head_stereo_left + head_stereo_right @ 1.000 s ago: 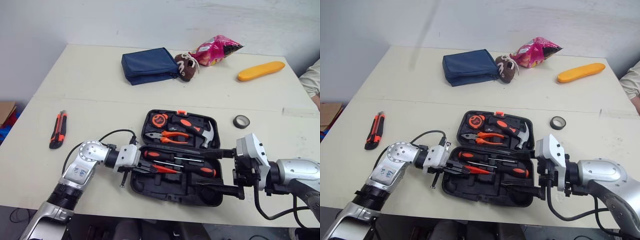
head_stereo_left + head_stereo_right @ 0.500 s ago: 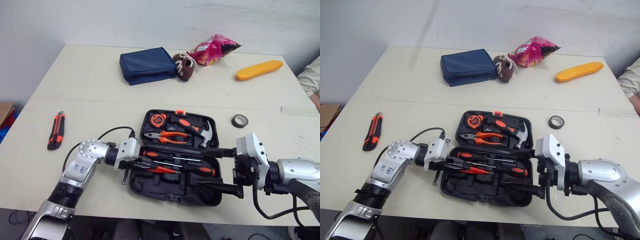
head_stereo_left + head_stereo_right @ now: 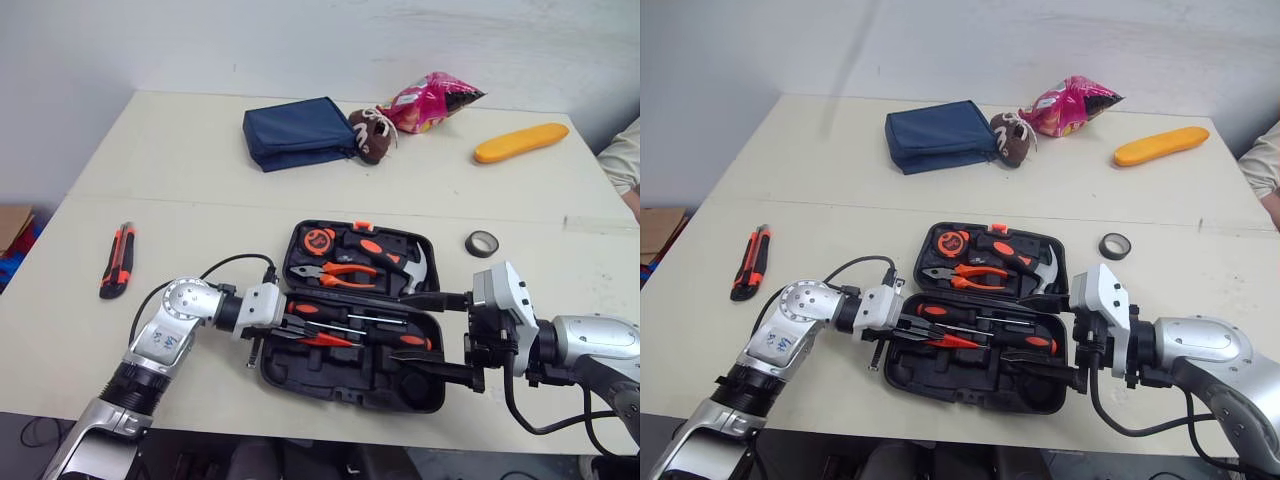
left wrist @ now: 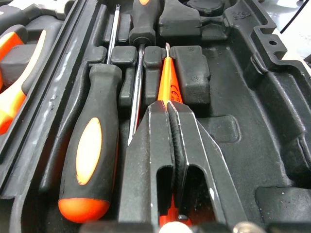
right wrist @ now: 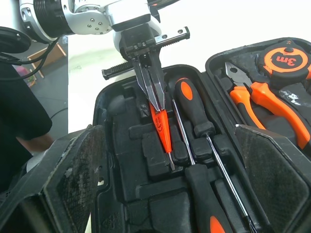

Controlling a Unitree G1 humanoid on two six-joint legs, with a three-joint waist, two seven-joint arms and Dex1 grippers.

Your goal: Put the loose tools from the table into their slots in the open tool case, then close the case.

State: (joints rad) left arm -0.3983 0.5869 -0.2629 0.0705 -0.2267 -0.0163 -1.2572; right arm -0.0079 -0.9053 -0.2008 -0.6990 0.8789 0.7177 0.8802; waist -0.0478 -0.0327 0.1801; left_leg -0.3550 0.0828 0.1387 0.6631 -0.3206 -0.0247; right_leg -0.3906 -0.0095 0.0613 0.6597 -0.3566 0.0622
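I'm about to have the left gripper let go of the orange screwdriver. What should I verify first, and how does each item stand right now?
1. Left gripper shut on the orange screwdriver: ok.
2. Orange screwdriver lined up along a moulded slot beside the larger screwdrivers: ok.
3. Orange screwdriver pressed fully down into that slot: cannot tell.
4. Right gripper open at the right end of the tool case, apart from the left gripper: ok.
5. Tool case lying open: ok.
6. All loose tools packed: not ok, the utility knife lies on the table, left of the case.
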